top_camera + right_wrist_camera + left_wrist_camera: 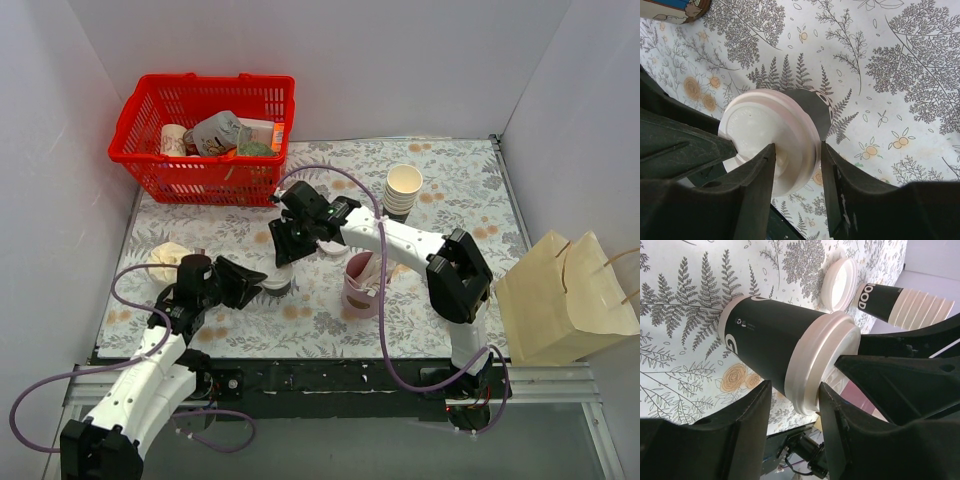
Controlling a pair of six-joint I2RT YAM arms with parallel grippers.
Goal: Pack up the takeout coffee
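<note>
The takeout coffee (276, 284), a dark brown cup with a white lid, stands on the floral cloth in the middle. In the left wrist view the takeout coffee (765, 340) fills the centre. My left gripper (795, 388) is open, its fingertips beside the lid's near edge and the gap narrower than the cup. My right gripper (797, 150) comes from above and is open around the lid's rim (812, 125), one finger on the lid's top and one outside the rim. In the top view the left gripper (256, 279) and right gripper (286, 256) meet at the cup.
A pink cup of white sticks (362, 286) stands just right of the coffee. A stack of cream cups (403, 188) is behind it, with a loose white lid (840, 282) nearby. A red basket (200, 78) sits at the back left. A paper bag (560, 300) stands at the right edge.
</note>
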